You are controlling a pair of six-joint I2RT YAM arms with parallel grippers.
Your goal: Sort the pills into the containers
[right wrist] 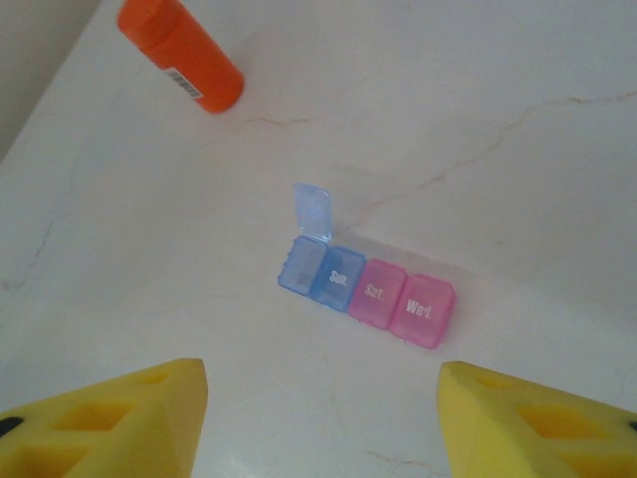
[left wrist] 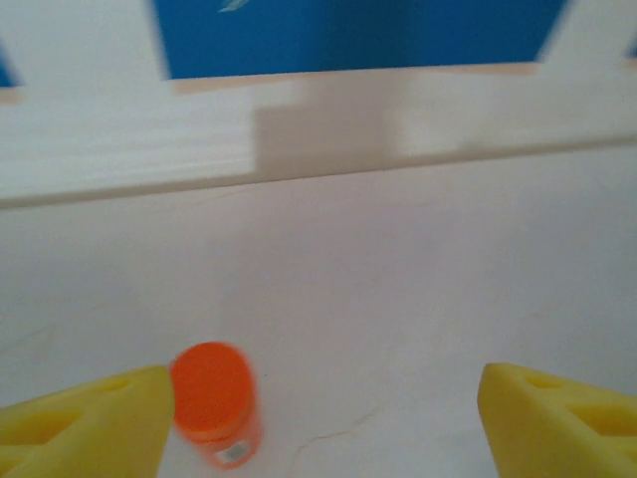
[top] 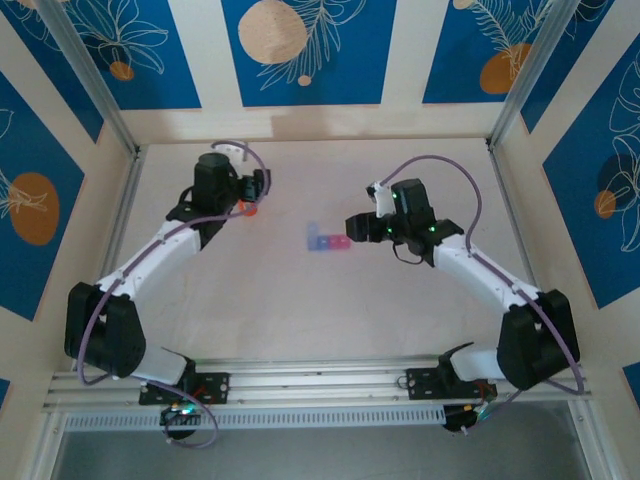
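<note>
Now | left claw (left wrist: 326, 398) spread wide, empty — orange bottle (left wrist: 214, 403) by one finger | right claw (right wrist: 323, 383) parted, empty — containers (right wrist: 366, 289) ahead

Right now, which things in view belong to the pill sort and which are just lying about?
Job:
- pill box strip, blue end lid open
- orange bottle, probably the pill supply

Just there:
- blue patterned wall panels
- aluminium rail at the near edge

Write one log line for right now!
left pincer: open by orange bottle | right pincer: open, facing pill box | blue lid: up
</note>
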